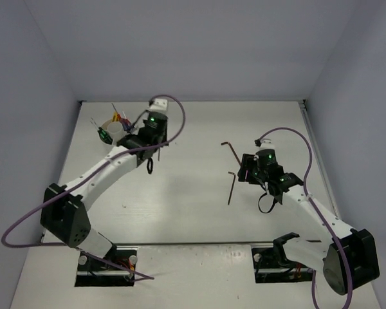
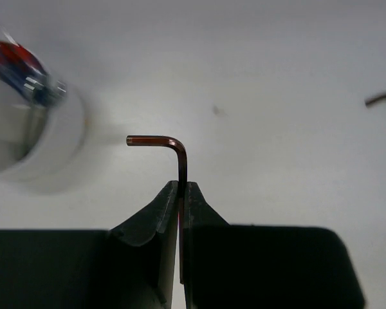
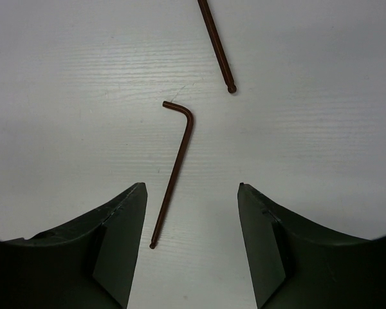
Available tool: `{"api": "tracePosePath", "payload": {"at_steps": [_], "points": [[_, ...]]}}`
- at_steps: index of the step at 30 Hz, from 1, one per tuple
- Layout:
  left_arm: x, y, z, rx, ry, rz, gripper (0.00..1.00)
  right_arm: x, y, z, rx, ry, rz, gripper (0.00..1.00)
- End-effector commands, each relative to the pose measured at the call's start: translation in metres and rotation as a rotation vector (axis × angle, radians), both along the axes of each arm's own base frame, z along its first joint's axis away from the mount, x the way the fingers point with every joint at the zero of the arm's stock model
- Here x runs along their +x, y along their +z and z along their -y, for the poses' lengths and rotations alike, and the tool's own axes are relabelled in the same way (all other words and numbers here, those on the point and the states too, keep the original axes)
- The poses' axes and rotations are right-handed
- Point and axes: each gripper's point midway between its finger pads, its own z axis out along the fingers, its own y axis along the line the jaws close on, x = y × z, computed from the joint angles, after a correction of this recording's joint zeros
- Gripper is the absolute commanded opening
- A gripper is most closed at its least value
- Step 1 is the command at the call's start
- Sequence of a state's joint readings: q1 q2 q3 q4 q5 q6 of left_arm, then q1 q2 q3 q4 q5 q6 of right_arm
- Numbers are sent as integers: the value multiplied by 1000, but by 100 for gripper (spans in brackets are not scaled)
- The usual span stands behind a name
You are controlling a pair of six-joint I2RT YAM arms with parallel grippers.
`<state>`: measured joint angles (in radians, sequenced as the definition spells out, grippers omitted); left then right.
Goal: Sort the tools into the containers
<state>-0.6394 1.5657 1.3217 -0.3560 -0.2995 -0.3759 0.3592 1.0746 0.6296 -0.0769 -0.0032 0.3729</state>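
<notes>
The left gripper (image 2: 182, 188) is clamped on a thin hex key (image 2: 177, 149) just below its bend. So slight a pinch could let it pivot or slip before reaching the white cup (image 2: 55, 138), off to the gripper's left. The right gripper (image 3: 192, 193) hangs with jaws apart, a second hex key (image 3: 178, 161) lying below, between them. The cup is blurred, and the held key's long end is hidden between the fingers (image 2: 148, 222).
</notes>
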Motion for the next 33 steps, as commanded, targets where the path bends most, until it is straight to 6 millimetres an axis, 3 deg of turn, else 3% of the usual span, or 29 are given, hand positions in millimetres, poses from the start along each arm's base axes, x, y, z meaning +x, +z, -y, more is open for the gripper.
{"api": "tracePosePath", "payload": {"at_steps": [1, 3, 5, 11, 15, 21, 27, 33], "points": [[46, 75, -67, -20, 109, 300, 0, 19, 16, -3, 14, -11, 71, 55], [64, 89, -96, -23, 157, 356, 0, 21, 16, -3, 14, -11, 71, 55], [80, 105, -111, -36, 172, 425, 0, 21, 14, -8, 27, 12, 56, 55], [127, 110, -175, -24, 250, 467, 0, 25, 10, -9, 15, 13, 39, 55], [148, 111, -202, -26, 282, 499, 0, 27, 6, -7, 2, 3, 29, 54], [165, 111, -228, -1, 315, 526, 0, 34, 2, -10, 6, 2, 27, 54], [174, 100, -235, -2, 310, 535, 0, 33, -7, -9, -5, 1, 7, 54], [184, 59, -237, 5, 323, 503, 0, 33, -14, -10, -11, 2, -9, 54]]}}
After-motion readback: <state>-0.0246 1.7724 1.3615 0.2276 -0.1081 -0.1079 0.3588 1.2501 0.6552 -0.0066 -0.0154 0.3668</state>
